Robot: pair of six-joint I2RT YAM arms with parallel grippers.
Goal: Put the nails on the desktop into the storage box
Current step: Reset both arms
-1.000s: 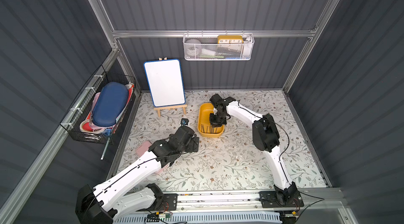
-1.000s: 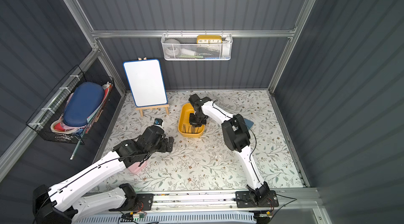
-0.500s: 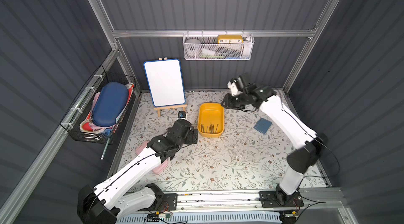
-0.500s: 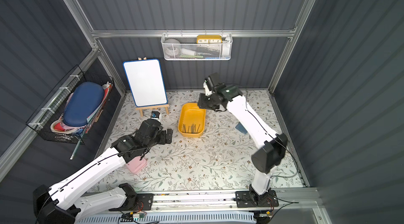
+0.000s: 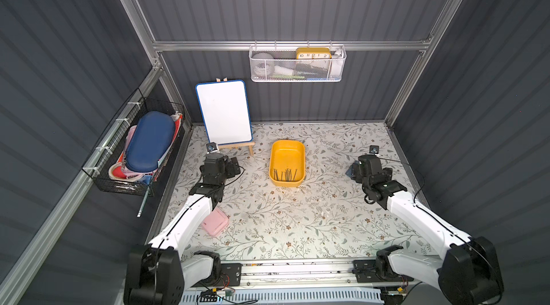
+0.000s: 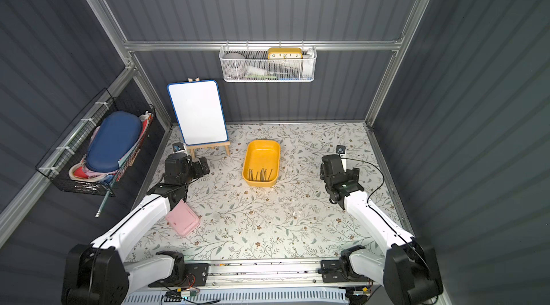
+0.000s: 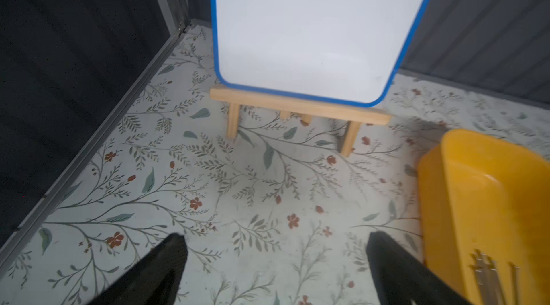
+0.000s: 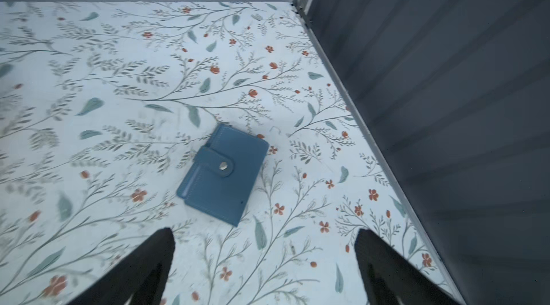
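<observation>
My left tool and my right tool both stand wide apart, empty, above the counter. The nails lie together in the yellow box, at its end nearer me.

Storage box open above; whiteboard easel blocks left rear; wallet flat, right side.

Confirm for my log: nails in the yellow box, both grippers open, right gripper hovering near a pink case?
No: the right gripper hovers near a blue wallet, as the right wrist view shows. Nails are in the storage box; left gripper open too.
</observation>
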